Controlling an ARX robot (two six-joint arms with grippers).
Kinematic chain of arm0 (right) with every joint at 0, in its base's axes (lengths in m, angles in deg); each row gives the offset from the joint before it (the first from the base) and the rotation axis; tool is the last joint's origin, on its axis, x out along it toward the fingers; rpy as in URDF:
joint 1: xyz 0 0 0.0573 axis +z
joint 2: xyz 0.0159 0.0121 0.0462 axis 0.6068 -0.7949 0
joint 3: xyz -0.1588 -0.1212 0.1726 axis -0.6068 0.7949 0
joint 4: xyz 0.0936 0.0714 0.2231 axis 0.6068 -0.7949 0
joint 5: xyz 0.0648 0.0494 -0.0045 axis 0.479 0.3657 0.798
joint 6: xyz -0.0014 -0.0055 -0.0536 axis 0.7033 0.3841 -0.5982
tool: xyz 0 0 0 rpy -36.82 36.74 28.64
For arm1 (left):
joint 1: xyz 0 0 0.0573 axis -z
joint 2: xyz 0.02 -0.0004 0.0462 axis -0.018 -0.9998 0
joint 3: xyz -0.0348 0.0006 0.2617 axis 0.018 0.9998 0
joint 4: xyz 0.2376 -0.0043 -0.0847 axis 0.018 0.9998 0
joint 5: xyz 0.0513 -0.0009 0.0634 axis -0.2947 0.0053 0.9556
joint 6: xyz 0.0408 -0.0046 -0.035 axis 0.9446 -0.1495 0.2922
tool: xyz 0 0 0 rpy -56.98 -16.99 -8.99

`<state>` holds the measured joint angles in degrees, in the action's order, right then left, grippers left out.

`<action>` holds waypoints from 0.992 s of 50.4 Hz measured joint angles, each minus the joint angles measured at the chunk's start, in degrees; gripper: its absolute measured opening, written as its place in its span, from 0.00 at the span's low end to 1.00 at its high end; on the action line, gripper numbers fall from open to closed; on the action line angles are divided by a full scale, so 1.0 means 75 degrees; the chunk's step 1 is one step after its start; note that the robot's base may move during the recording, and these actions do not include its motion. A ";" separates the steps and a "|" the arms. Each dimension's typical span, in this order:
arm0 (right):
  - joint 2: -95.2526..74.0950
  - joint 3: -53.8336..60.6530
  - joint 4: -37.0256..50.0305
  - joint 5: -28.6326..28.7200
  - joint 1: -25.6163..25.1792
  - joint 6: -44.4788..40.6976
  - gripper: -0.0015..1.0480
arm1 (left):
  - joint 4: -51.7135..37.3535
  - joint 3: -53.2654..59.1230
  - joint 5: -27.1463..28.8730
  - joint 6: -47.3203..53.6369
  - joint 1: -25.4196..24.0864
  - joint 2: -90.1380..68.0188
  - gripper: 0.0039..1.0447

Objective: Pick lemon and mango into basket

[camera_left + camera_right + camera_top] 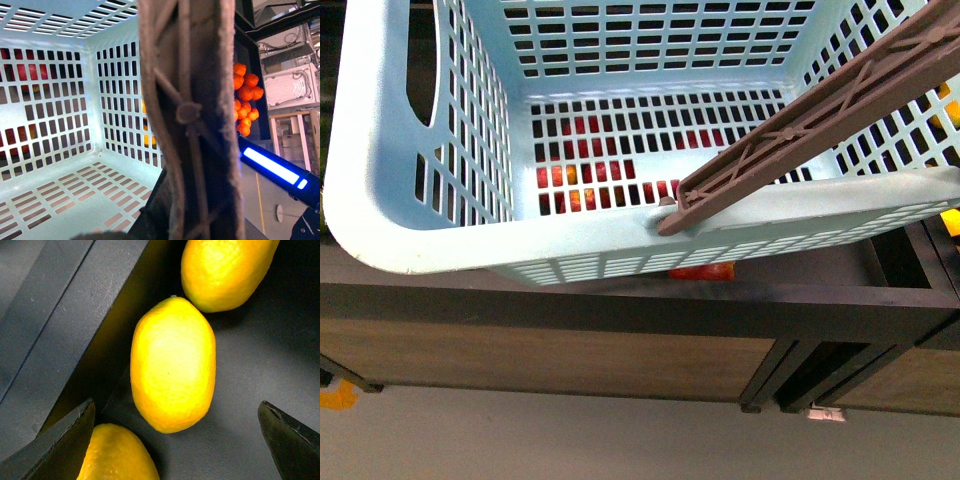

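The light-blue basket (pixel 380 150) fills the front view, held up over a dark shelf edge, and nothing lies inside it. Its brown handle (pixel 820 110) slants across its right side. In the left wrist view the handle (pixel 185 115) runs right in front of the camera and my left gripper (pixel 185 220) is shut on it; the jaws are mostly hidden. In the right wrist view a bright-yellow lemon (pixel 172 365) lies on a dark surface. My right gripper (pixel 177 445) is open just above it, its fingers (pixel 65 440) wide to either side. No mango is in view.
Two more lemons (pixel 225 270) lie close beside the middle one, one of them by the finger (pixel 115 455). Red fruit (pixel 580 175) shows through the basket floor. A pile of oranges (pixel 245 95) sits beyond the basket. The dark shelf frame (pixel 620 300) runs below.
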<state>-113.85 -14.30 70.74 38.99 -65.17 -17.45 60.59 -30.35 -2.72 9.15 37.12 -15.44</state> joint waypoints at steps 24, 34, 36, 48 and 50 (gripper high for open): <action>-0.0542 -0.0638 0.0224 -0.0542 0.0344 0.0443 0.92 | 0.0000 0.0000 0.0000 0.0000 0.0000 0.0000 0.04; -0.0670 -0.0787 0.0411 -0.0705 0.0373 0.0659 0.92 | 0.0000 0.0000 0.0000 0.0000 0.0000 0.0000 0.04; -0.0673 -0.0816 0.0411 -0.0723 0.0373 0.0694 0.92 | 0.0000 0.0000 0.0000 0.0000 0.0000 0.0000 0.04; -0.0679 -0.1043 0.0583 -0.0877 0.0356 0.0997 0.92 | 0.0000 0.0000 0.0000 0.0000 0.0000 0.0000 0.04; -0.0679 -0.1043 0.0627 -0.0898 0.0356 0.1035 0.92 | 0.0000 0.0000 0.0000 0.0000 0.0000 0.0000 0.04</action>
<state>-118.95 -22.13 75.44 32.25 -62.50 -9.70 60.59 -30.35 -2.72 9.15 37.12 -15.44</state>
